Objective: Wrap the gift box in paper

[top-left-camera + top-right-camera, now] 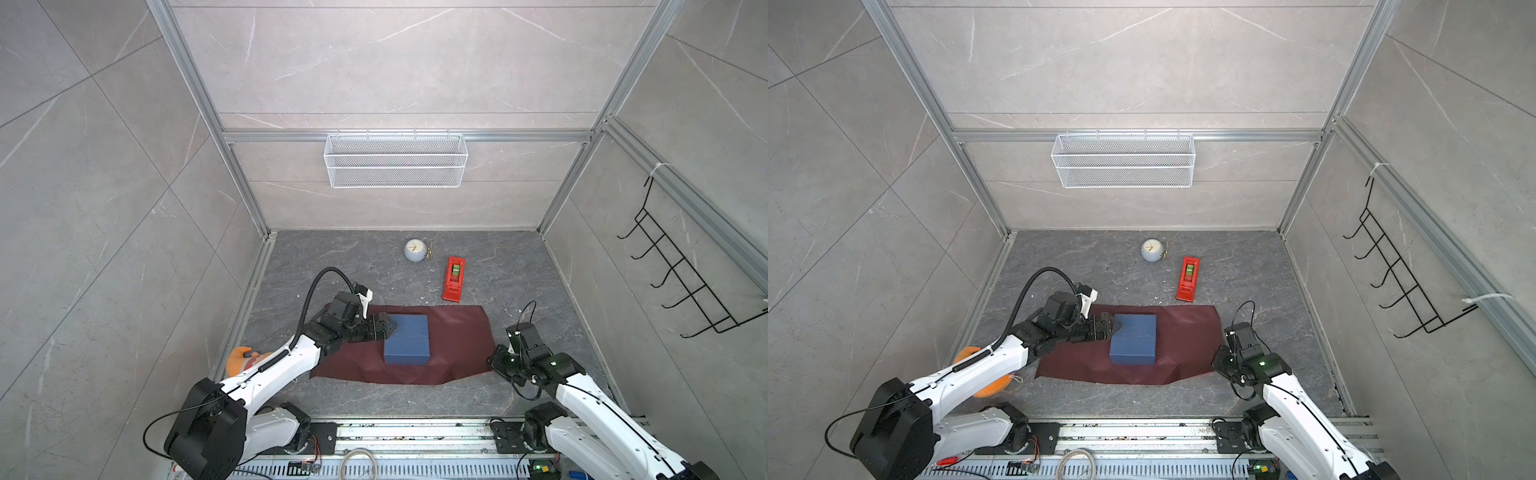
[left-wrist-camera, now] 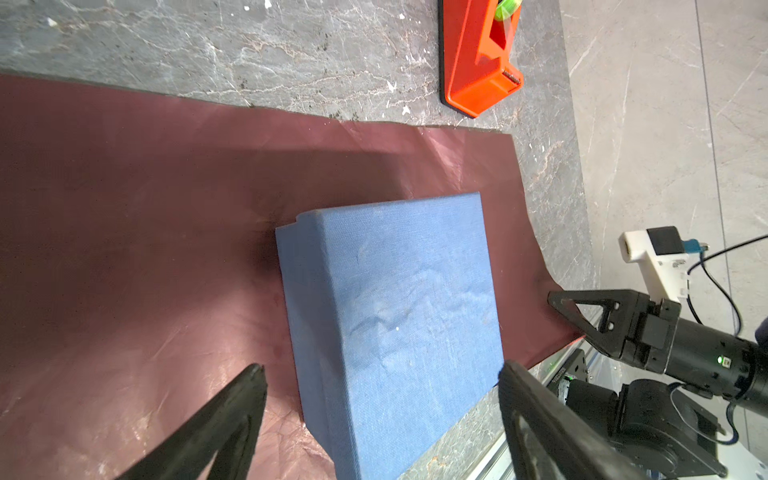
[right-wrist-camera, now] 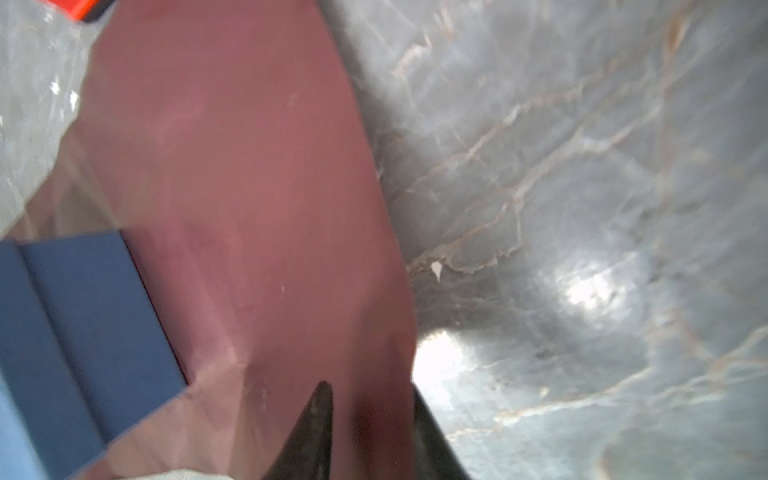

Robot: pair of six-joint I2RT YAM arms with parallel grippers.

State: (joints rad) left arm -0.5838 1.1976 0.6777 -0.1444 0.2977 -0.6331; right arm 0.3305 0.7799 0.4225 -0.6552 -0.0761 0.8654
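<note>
1. Inspecting a top view: the flat navy-blue cloth-textured gift box (image 1: 407, 338) lies on the creased matte maroon paper sheet (image 1: 457, 332), one corner between the wide-spread jaws of the left pincer (image 1: 390, 328).
2. Left wrist view: beyond the box, the right pincer (image 2: 561, 303) meets the sheet's lifted corner.
3. Right wrist view: jaws narrow astride the thin edge; grip unconfirmed. Risk: a partial pinch slips, or pulling drags the box.
</note>
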